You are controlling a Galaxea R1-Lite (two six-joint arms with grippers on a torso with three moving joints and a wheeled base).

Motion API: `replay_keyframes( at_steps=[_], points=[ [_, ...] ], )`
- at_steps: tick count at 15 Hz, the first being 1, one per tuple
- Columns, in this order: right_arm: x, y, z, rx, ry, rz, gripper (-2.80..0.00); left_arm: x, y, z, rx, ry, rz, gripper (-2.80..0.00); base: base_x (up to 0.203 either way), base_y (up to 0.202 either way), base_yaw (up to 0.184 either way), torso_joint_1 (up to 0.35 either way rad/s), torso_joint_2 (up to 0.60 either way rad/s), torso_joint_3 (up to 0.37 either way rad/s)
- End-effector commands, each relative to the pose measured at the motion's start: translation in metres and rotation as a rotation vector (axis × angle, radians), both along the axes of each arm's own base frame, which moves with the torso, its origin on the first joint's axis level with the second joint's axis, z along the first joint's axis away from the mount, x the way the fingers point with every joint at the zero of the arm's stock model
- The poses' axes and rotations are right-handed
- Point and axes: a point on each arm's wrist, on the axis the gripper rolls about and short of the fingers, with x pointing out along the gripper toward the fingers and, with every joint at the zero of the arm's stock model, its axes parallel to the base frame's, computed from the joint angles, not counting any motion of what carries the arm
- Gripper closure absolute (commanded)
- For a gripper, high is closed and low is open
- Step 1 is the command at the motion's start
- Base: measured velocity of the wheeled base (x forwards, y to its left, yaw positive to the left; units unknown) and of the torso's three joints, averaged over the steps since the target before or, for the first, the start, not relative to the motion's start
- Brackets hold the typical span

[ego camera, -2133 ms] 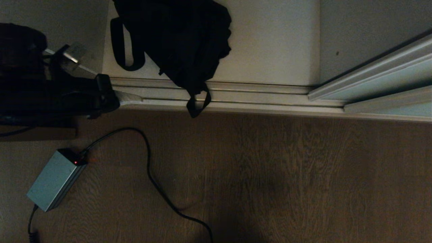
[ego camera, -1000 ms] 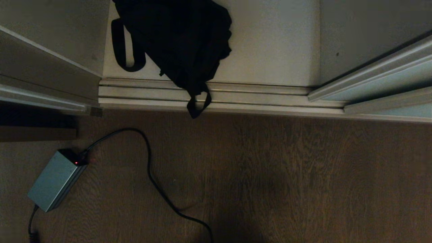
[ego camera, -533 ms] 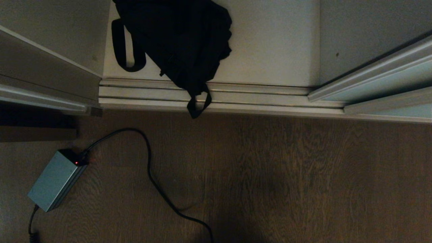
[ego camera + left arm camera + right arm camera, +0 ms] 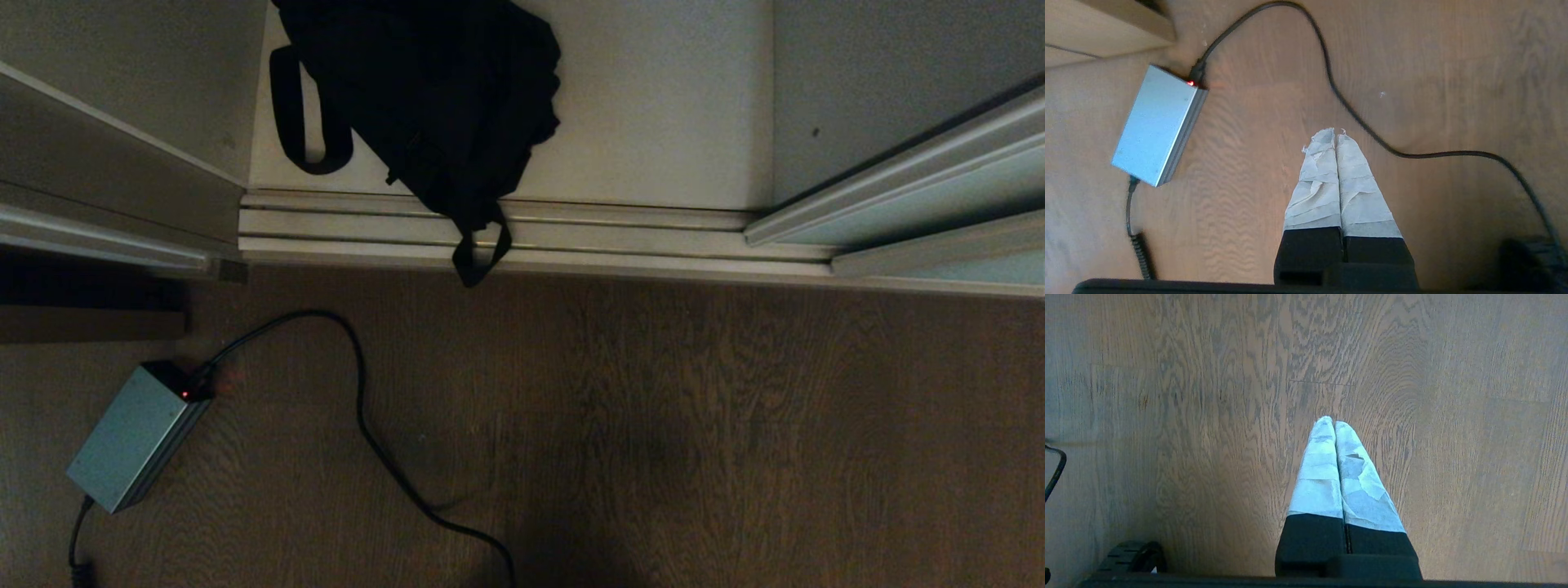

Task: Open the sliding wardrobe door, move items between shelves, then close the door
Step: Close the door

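I see both the left gripper [image 4: 1335,134] and right gripper [image 4: 1333,422] pressed closed, empty, over wooden floor [image 4: 653,425]; sliding wardrobe door [image 4: 939,196] upper right.

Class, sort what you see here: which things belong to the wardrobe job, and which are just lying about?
Job: sliding door; floor track; black bag.
Lying about: grey power box; its black cable; wooden floor.
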Motion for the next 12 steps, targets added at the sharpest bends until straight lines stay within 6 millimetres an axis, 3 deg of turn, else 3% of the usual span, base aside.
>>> replay_keyframes(
  at_steps=[1,12],
  points=[
    [-0.0003,0.0,-0.0001,0.0,-0.004,0.0,0.0,0.0018,0.0002,-0.0058,-0.083,0.043,0.009,0.0,0.0,0.0,0.0,0.0,0.0,0.0],
    [-0.0003,0.0,-0.0001,0.0,-0.004,0.0,0.0,0.0017,0.001,-0.0062,-0.106,0.048,0.042,0.0,0.0,0.0,0.0,0.0,0.0,0.0]
  ],
)
